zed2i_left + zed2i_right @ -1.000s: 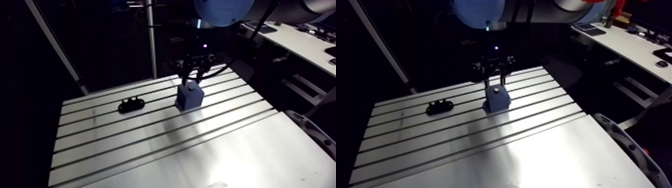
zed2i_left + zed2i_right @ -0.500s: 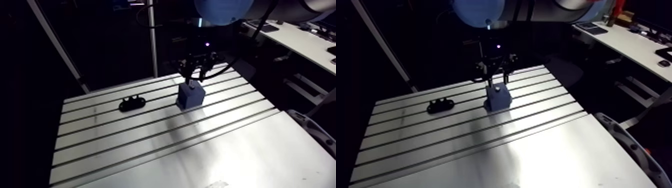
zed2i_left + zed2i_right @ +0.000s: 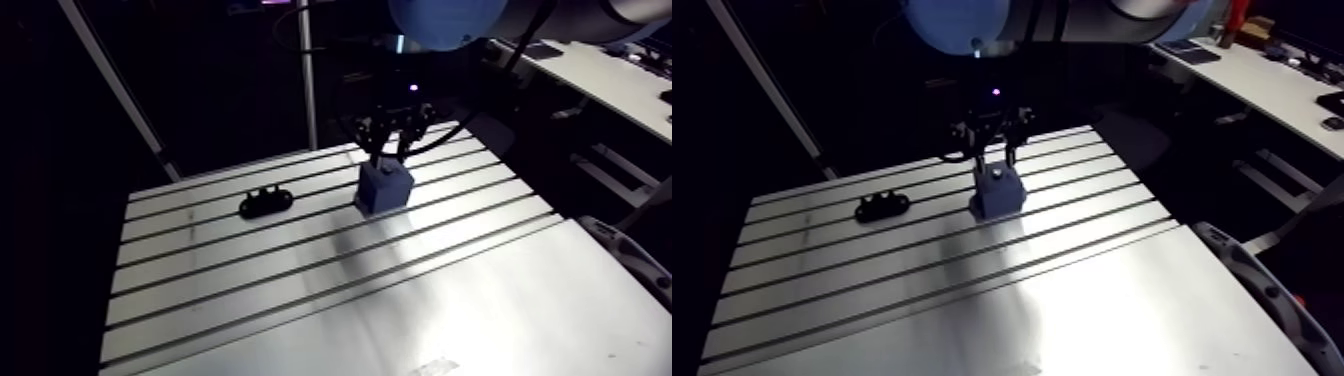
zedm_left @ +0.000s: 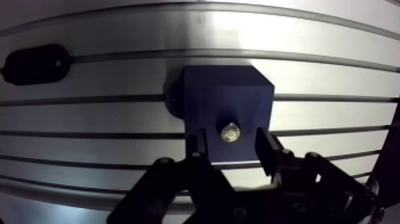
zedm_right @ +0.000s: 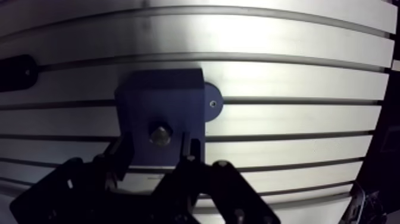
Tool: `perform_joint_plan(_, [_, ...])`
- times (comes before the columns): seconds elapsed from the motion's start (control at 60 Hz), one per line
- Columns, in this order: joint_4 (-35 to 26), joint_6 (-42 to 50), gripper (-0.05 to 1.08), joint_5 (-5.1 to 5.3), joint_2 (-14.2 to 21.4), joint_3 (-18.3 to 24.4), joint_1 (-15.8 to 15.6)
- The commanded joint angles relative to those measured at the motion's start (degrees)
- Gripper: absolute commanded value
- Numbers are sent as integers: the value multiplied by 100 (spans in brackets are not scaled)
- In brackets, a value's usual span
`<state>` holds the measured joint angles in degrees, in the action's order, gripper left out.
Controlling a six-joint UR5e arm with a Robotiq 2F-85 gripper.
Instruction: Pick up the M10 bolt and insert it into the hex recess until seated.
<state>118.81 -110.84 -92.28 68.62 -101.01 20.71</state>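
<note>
M10 bolt (image 4: pixel 230 131) is standing in the top face of the dark blue block (image 4: pixel 226 98), metal end showing. Can't tell from here if it's fully down. Gripper (image 4: pixel 231 142) hangs right over the block. In the wrist view its fingers (image 4: pixel 196 149) are spread, one on each side of the bolt, with a clear gap on both sides, so nothing is gripped. Block sits on the slotted aluminium table (image 3: pixel 300 290), towards the far side, straddling a slot. It has a small round tab (image 5: pixel 212 102) with a hole sticking out at the base on each of two opposite sides. Black oblong part (image 3: pixel 264 202) lies flat on the table, well apart from the block and on the same far rows of slots.
</note>
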Motion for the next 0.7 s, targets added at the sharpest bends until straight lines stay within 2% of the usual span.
perform_joint_plan(0.017, [59, 107, 47, -21, -26, 14, -5])
perform_joint_plan(0.7, [50, 137, 53, -32, -109, 51, -5])
